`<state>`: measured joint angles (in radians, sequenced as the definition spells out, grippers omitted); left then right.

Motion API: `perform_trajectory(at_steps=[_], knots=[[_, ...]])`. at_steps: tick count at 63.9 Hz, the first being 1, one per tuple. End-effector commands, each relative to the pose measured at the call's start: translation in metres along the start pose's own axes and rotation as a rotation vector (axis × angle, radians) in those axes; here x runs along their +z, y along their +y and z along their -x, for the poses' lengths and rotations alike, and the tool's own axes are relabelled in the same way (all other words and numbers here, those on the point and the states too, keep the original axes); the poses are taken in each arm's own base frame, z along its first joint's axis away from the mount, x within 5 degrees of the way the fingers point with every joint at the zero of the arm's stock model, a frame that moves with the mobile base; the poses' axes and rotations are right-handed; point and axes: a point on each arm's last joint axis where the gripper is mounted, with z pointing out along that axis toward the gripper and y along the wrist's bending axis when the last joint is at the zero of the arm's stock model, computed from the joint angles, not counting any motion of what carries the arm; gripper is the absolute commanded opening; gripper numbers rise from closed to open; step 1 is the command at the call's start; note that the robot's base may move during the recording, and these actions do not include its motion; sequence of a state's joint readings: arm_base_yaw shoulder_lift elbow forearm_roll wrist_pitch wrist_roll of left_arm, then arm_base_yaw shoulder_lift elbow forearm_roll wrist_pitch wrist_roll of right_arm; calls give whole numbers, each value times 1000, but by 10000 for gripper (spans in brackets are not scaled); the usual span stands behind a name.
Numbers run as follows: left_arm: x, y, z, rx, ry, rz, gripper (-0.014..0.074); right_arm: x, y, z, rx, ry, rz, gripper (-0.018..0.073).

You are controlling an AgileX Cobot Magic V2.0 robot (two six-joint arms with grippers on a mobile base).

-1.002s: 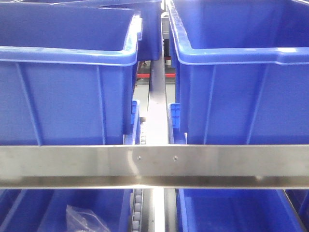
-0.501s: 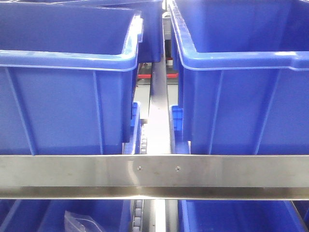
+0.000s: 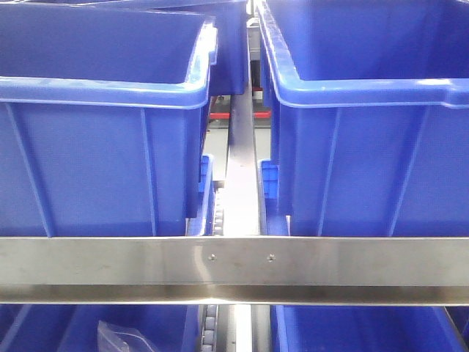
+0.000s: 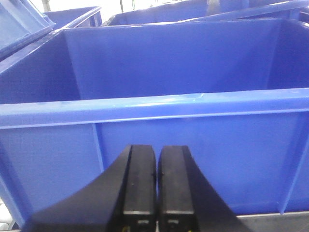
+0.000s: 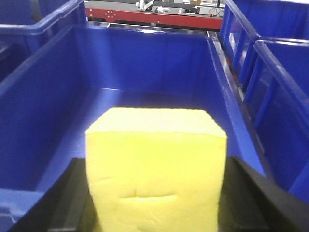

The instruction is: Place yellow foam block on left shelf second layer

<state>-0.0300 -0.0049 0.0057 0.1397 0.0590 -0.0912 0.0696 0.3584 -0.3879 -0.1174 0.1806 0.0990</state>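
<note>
yellow foam block [image 5: 155, 169] in right jaws, above blue bin [image 5: 43, 116]

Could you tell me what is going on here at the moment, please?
The right gripper holds the yellow foam block between its fingers, poised above the inside of a blue bin on the shelving. The left gripper is shut and empty, facing the front wall of another blue bin. The block has not yet been released.

Two blue plastic bins sit side by side on the shelf, the left blue plastic bin [image 3: 102, 125] and the right blue plastic bin [image 3: 366, 125], a steel centre rail [image 3: 242, 183] between them. A horizontal steel shelf beam [image 3: 234, 268] crosses before them; more bins lie below.
</note>
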Motion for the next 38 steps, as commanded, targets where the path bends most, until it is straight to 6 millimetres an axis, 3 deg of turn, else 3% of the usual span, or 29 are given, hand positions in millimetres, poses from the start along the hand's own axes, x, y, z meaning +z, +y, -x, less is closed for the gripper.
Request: perform_trajectory(at_steps=[1, 21, 38], knots=[[-1, -1, 1, -11, -77, -10, 136, 5, 0, 28, 34, -117, 7, 467], [-1, -1, 1, -11, -77, -10, 136, 53, 1, 34, 33, -7, 12, 467], [-1, -1, 1, -11, -77, -10, 136, 96, 9, 33, 40, -23, 58, 467]])
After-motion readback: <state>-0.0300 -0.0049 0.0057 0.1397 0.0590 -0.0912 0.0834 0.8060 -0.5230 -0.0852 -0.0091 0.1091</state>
